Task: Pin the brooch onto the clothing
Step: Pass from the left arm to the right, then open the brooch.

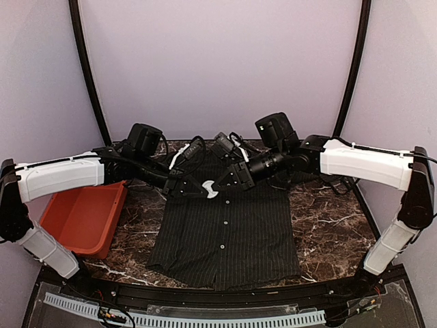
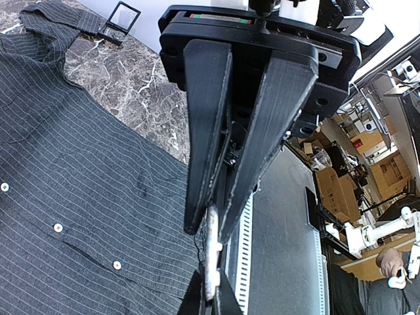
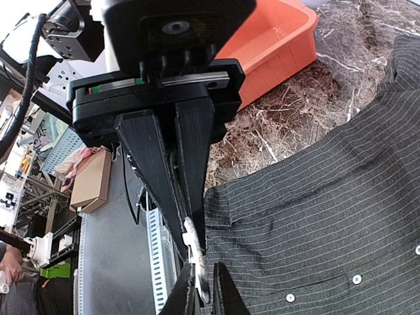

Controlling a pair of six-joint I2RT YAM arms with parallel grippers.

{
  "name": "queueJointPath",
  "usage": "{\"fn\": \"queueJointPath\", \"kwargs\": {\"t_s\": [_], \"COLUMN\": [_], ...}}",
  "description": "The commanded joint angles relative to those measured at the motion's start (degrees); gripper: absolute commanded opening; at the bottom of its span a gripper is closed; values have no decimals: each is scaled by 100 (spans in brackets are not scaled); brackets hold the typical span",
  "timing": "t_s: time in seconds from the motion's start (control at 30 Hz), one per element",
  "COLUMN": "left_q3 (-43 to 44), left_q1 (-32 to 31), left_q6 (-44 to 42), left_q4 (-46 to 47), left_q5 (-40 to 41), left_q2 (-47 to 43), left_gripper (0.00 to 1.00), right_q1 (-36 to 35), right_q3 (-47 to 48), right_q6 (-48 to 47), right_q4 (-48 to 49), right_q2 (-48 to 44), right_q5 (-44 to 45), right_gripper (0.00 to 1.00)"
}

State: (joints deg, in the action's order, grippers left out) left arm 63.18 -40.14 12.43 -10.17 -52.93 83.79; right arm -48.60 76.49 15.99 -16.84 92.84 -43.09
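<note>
Over the upper chest of the shirt point(image 1: 225, 232), just below its collar, my two claws meet tip to tip with the brooch point(image 1: 209, 189) between them. My left claw point(image 2: 211, 230) is clenched on it: a thin pale piece sits pinched at the ends of my fingers point(image 2: 197, 197). My right claw point(image 3: 189, 236) also looks clenched on the same small white thing from the other side, its tips nearly together around it.

So the pickup is done, as I judge it, and the brooch is off the table point(image 1: 328, 225), hanging above the cloth and not lying on it. The shirt is spread flat and buttoned, front up, beside the orange tub point(image 1: 82, 215).

The pinning itself is not yet done. I see no part of the brooch through the fabric. I cannot tell whether its pin is open or closed; it is too small and half hidden by my fingers. What is left, I think: lower it, push the pin through the cloth, fasten it, let go.
</note>
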Motion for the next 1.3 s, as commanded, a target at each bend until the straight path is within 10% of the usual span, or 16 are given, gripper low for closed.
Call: {"fn": "queueJointPath", "kwargs": {"t_s": [0.0, 0.13, 0.3, 0.67, 1.27], "left_q3": [55, 63, 62, 61, 61], "left_q1": [6, 6, 11, 24, -36], "left_q6": [-30, -14, -73, -263, -298], "left_q4": [-95, -99, -110, -222, -223], "left_q5": [-51, -42, 98, 425, 337], "left_q2": [-20, -22, -127, -216, -154], "left_gripper": [1, 1, 33, 68, 52], "right_q1": [17, 17, 17, -54, -132], "right_q3": [139, 147, 60, -222, -60], "right_q6": [-74, -70, -70, 54, 197], "right_q4": [58, 61, 45, 77, 241], "right_q2": [-19, 2, -66, -238, 9], "right_q5": [-33, -67, 22, -62, -342], "right_gripper": [7, 0, 0, 0, 0]}}
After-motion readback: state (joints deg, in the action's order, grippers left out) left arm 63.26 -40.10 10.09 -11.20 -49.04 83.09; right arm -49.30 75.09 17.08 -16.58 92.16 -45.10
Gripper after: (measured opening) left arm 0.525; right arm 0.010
